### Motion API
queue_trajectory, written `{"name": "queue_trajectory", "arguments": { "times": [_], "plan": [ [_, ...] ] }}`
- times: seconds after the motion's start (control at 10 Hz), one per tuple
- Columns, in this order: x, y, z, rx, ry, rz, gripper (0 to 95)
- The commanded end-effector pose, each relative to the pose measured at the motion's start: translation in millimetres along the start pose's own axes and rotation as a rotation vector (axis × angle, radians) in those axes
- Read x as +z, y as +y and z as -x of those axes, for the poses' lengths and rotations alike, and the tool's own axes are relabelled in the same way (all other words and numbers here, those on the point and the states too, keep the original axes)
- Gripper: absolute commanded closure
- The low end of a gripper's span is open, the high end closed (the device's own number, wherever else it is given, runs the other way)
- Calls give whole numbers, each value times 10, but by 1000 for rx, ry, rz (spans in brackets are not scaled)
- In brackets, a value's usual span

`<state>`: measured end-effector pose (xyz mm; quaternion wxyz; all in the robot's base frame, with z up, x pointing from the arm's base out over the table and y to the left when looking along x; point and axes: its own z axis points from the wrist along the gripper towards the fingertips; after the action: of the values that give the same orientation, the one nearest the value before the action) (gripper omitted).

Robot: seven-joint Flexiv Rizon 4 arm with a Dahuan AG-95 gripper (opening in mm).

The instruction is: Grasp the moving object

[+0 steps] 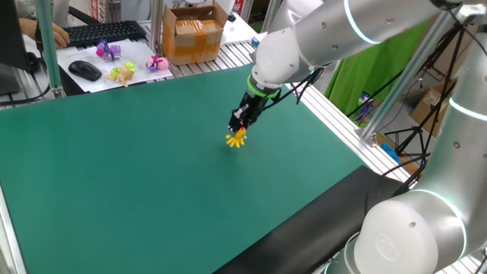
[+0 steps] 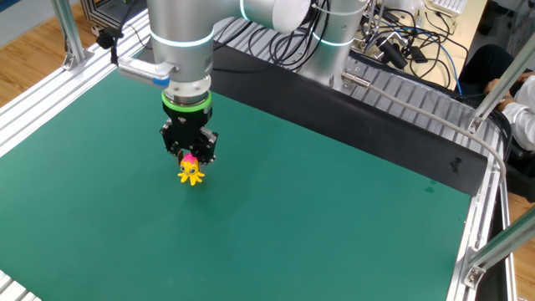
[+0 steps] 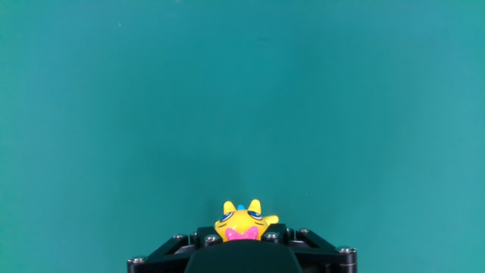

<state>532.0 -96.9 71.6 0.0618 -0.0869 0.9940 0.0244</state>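
The moving object is a tiny yellow octopus-like toy [image 1: 237,139] with splayed legs and a pink top. It hangs just under my black gripper [image 1: 240,124] over the middle of the green mat. In the other fixed view the toy [image 2: 191,173] sits between the fingertips of the gripper [image 2: 190,156], its pink top gripped and its yellow legs below, slightly above the mat. In the hand view the toy [image 3: 241,222] is wedged in the gripper [image 3: 241,241] at the bottom edge. The jaws are closed on it.
The green mat [image 1: 152,190] covers the table. Behind its far edge lie a purple toy [image 1: 108,51], a pink-and-white toy [image 1: 157,63], a yellow-green toy [image 1: 122,73], a mouse [image 1: 84,70], a keyboard [image 1: 103,32] and a cardboard box [image 1: 194,32]. Aluminium rails [image 2: 50,92] border the mat.
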Motion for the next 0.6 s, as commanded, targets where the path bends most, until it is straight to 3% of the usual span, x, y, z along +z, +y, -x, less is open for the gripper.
{"name": "queue_trajectory", "arguments": {
  "times": [0.1,0.6],
  "plan": [
    [-53,22,2,3,3,9,950],
    [-176,85,13,22,7,10,950]
  ]
}}
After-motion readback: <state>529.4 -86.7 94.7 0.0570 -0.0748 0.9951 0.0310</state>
